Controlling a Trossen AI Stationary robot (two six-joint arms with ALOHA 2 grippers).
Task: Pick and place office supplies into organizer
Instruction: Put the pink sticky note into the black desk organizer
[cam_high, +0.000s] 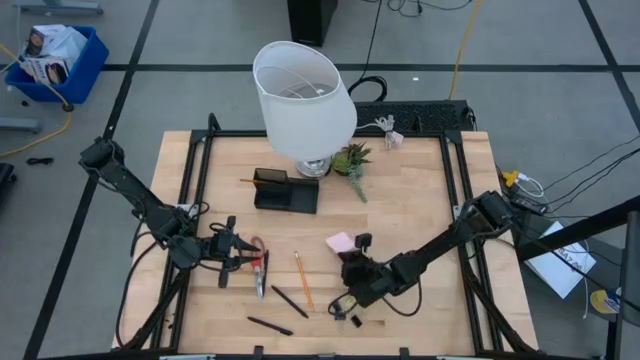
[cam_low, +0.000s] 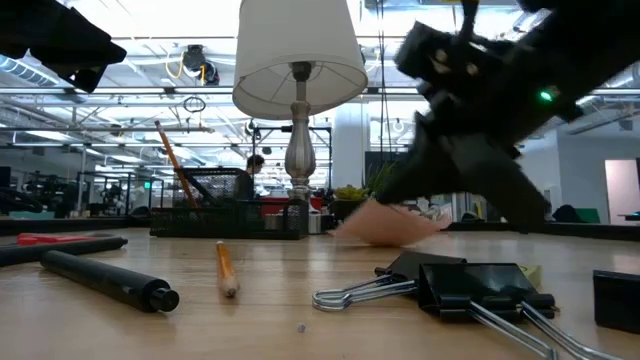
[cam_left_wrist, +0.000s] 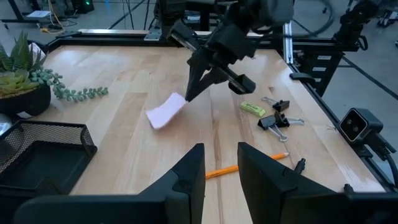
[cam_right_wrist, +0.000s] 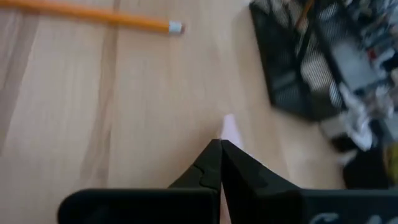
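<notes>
While the pink sticky-note pad (cam_left_wrist: 165, 111) sits pinched by one corner in the right gripper (cam_left_wrist: 189, 92), jaws fully closed on it and the pad tilted with its far edge low over the wood, most of the job looks undone. The pad is near the middle of the table (cam_high: 420, 200), toward the front half. Only one orange pencil (cam_low: 172, 160) stands in the organizer (cam_high: 286, 190), a black wire-mesh box just in front of the lamp (cam_high: 303, 100) near the back edge. Left on the wood: another orange pencil (cam_high: 303, 280), three matte black pens (cam_high: 290, 301), red-handled scissors (cam_high: 260, 268), a small yellow-green piece (cam_left_wrist: 252, 109), and black binder clips (cam_low: 470, 290) with bright wire handles by the front edge. Left gripper (cam_high: 232, 252) hangs over the scissors near the front-left, fingers part open, holding nothing that I can make out.
</notes>
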